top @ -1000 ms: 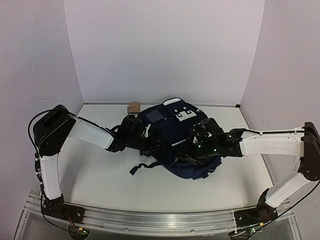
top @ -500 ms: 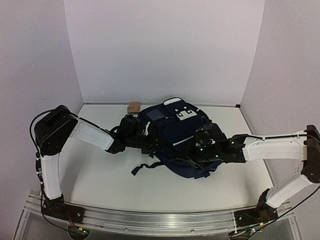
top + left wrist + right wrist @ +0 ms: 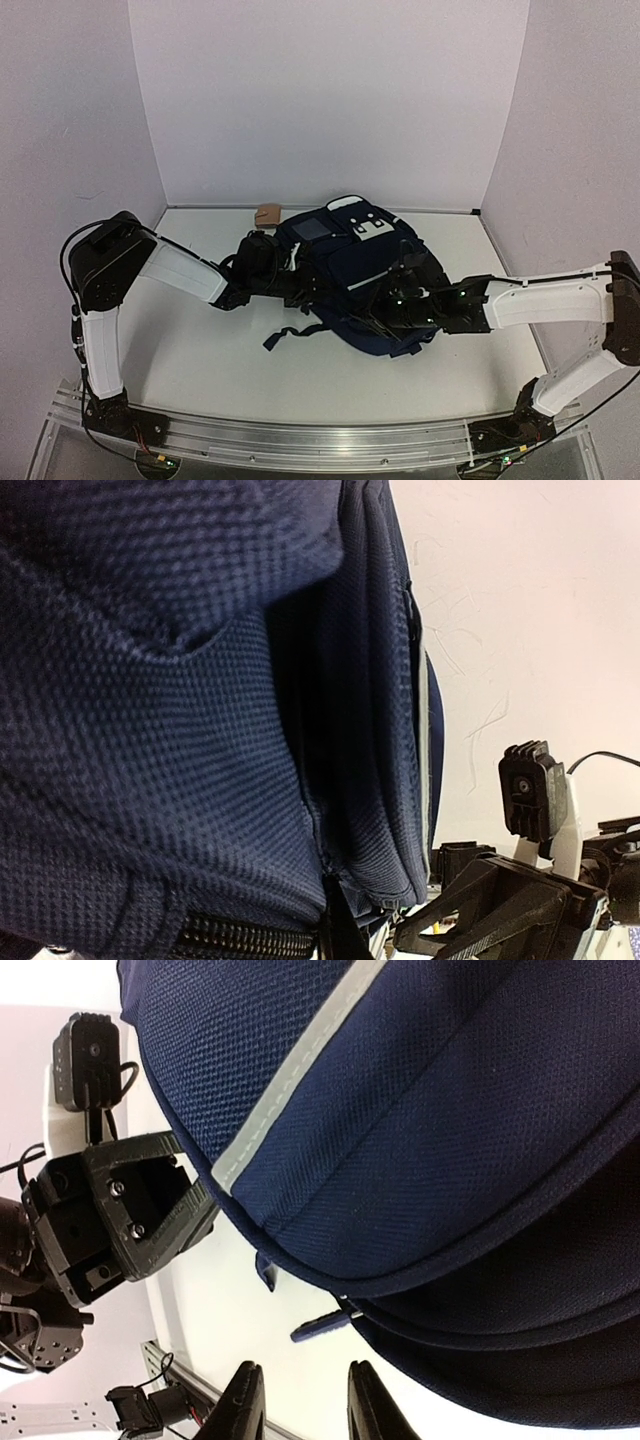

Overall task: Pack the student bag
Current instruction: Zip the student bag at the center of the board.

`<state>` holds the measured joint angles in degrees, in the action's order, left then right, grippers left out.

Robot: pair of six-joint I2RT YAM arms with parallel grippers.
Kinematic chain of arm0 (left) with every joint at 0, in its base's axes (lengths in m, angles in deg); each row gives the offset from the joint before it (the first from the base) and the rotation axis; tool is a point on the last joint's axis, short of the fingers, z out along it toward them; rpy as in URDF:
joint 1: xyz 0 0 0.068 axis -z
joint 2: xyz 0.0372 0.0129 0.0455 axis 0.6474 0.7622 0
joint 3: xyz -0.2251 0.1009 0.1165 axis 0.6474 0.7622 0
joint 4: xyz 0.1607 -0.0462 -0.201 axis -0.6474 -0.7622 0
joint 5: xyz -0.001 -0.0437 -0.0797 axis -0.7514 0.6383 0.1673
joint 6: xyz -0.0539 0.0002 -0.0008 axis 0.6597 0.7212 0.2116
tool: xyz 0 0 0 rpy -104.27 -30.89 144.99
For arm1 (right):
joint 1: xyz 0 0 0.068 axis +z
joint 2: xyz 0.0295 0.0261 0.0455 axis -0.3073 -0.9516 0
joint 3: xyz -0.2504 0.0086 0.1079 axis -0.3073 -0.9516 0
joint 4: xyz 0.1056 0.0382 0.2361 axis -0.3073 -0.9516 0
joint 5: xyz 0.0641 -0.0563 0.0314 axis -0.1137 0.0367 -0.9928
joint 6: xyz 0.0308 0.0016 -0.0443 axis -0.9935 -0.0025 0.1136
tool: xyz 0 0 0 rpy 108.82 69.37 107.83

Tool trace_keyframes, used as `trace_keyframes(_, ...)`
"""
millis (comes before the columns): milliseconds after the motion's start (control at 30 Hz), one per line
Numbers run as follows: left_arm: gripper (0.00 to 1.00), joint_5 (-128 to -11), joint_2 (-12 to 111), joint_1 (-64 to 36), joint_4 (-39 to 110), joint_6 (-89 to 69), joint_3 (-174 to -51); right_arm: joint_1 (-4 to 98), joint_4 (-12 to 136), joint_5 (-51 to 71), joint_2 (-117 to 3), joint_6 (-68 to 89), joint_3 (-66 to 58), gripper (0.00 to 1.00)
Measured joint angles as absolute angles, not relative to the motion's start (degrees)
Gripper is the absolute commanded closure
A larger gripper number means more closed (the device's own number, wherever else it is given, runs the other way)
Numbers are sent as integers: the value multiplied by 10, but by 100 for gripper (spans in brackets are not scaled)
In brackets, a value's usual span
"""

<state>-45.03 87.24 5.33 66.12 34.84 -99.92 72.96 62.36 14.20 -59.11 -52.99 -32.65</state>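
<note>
The student bag (image 3: pixel 350 275) lies flat on the white table (image 3: pixel 200 360), in the middle and toward the far wall, and I reach in on it from both sides. Its white block marks (image 3: pixel 365 228) sit at the far end, and a dark strap (image 3: pixel 285 335) trails off its near left edge onto the table. A small tan thing (image 3: pixel 267 213) rests just behind the bag's far left corner; I cannot tell what it is. My left claw (image 3: pixel 303 290) is pressed into the bag's left side and clenched tight. Its wrist view gives me mostly navy weave right up against the lens and a run of zipper teeth (image 3: pixel 240 940) along the bottom. My own fingers are hidden there, so I cannot tell whether any fabric is pinched between them. My right claw (image 3: pixel 305 1370) is at the bag's near right edge, released, with its jaws apart. The two fingers (image 3: pixel 245 1405) frame nothing but bare table. Just above that gap a small dark zipper pull (image 3: pixel 320 1322) sticks out from under the bag's curved seam, near my fingertips but apart from them. A pale grey stripe (image 3: pixel 290 1085) runs slantwise across the navy panel above it. Across from that wrist I see the black body of my left claw close beside the bag's edge.
</note>
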Motion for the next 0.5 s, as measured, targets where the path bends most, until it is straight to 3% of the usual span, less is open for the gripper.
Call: trace_keyframes(500, 100, -448, 872, 54, 663, 350, -999, 846, 339, 393, -811, -450, -48, 61)
